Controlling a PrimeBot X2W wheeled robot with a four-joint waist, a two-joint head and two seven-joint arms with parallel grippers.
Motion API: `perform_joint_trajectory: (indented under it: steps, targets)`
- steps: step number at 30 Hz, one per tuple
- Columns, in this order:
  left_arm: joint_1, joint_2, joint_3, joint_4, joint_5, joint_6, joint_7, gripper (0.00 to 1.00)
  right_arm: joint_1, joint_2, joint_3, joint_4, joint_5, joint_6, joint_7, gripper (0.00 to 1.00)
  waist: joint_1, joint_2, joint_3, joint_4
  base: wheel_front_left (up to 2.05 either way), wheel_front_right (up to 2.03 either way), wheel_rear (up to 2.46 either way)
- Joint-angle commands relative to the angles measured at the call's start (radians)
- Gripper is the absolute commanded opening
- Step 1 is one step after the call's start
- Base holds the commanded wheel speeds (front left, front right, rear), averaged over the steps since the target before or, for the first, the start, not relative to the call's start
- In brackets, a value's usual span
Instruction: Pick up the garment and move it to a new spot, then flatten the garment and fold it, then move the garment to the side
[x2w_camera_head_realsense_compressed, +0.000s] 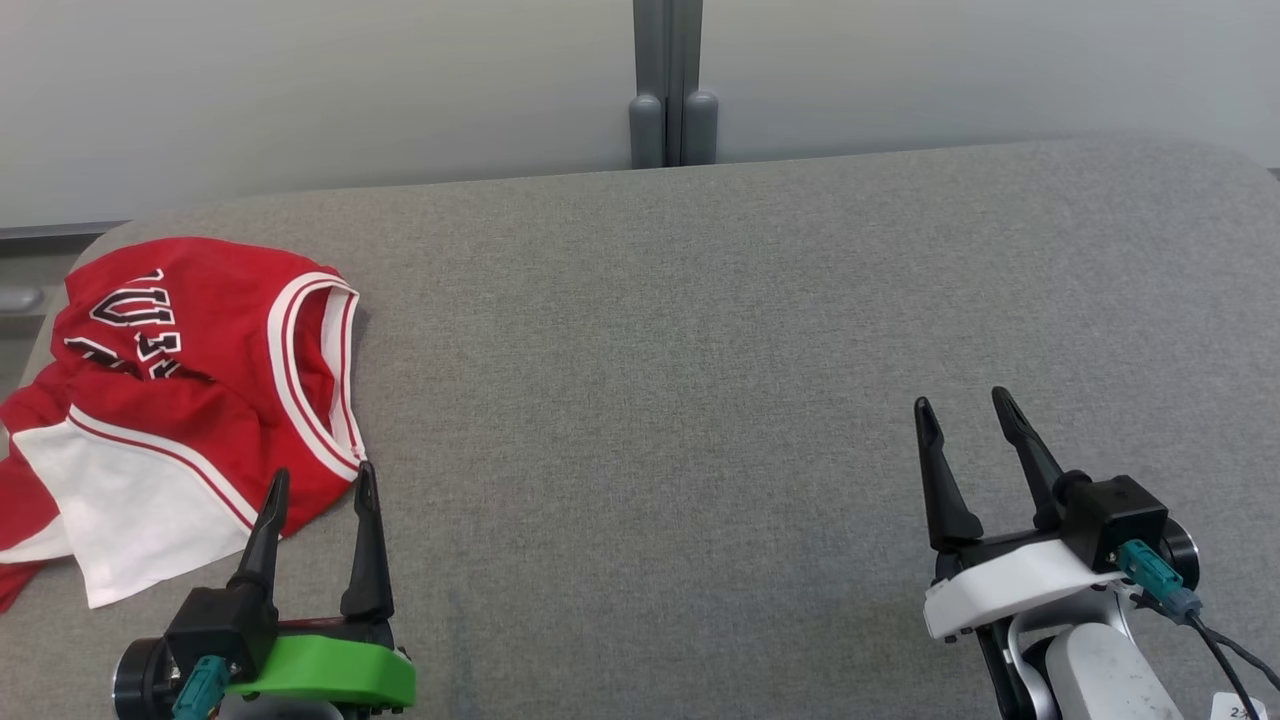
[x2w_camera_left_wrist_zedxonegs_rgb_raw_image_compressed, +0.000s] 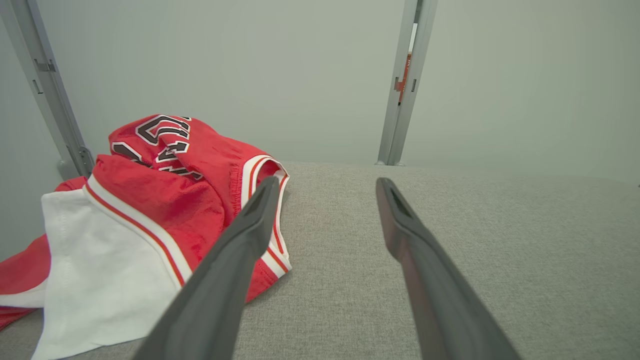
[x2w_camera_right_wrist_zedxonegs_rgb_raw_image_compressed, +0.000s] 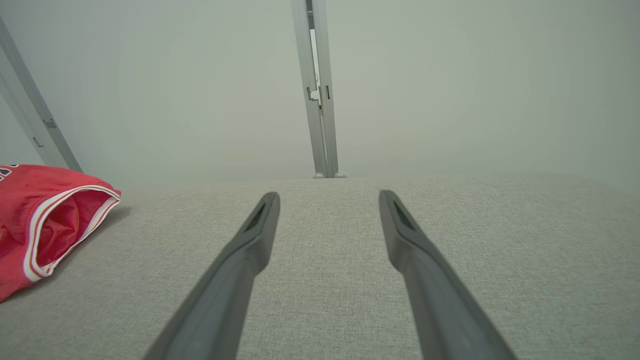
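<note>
**Both pincers wide open and empty; jersey bunched at frame left**

Surface: grey woven-fabric table with rounded far corners, taking up most of the head view. Behind it is a plain pale wall, split at top centre by a grey vertical post.

Garment: red jersey with white trim, crumpled at the left of the frame by the table's left edge. Black-and-white lettering sits toward the upper left, and a white panel is turned out at the lower left.

Left gripper: lower left, green collar, fingers spread fully with nothing between them. One tip overlaps the jersey's near hem in the head view; can't tell if it's touching.

Right gripper: lower right, white collar, equally wide and empty. It's over bare fabric, well apart from the jersey.
</note>
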Motion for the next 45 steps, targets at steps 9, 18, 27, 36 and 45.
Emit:
perform_joint_trajectory:
  steps: [9, 18, 27, 36, 45]
  targets:
    - [0.016, -0.001, 0.004, 0.002, 0.003, 0.007, -0.007, 1.00, -0.008, -0.004, 0.003, 0.005, -0.012, 0.000, -0.008, 1.00, 0.0000, 0.0000, -0.017, 0.006, 0.00, 0.00, 0.00]
    - [0.008, -0.003, -0.009, 0.021, -0.007, 0.008, -0.007, 1.00, 0.022, -0.004, -0.003, 0.000, -0.019, 0.000, -0.008, 1.00, 0.0000, 0.0000, -0.029, 0.111, 0.00, 0.00, 0.00]
    - [0.037, 0.004, 0.000, 0.018, -0.002, 0.016, -0.007, 1.00, 0.031, -0.004, -0.005, -0.002, -0.015, 0.000, -0.008, 1.00, 0.0000, 0.0000, -0.037, 0.290, 0.00, 0.00, 0.00]
    - [0.069, 0.022, 0.017, 0.007, -0.013, 0.030, -0.003, 1.00, 0.034, -0.004, 0.019, 0.004, -0.001, 0.000, -0.008, 1.00, 0.0000, 0.0000, -0.052, 0.439, 0.00, 0.00, 0.00]
    - [0.084, 0.031, 0.037, -0.010, -0.036, 0.042, 0.009, 1.00, 0.031, -0.004, 0.046, 0.008, 0.000, 0.000, -0.008, 1.00, 0.0000, 0.0000, -0.052, 0.475, 0.00, 0.00, 0.00]
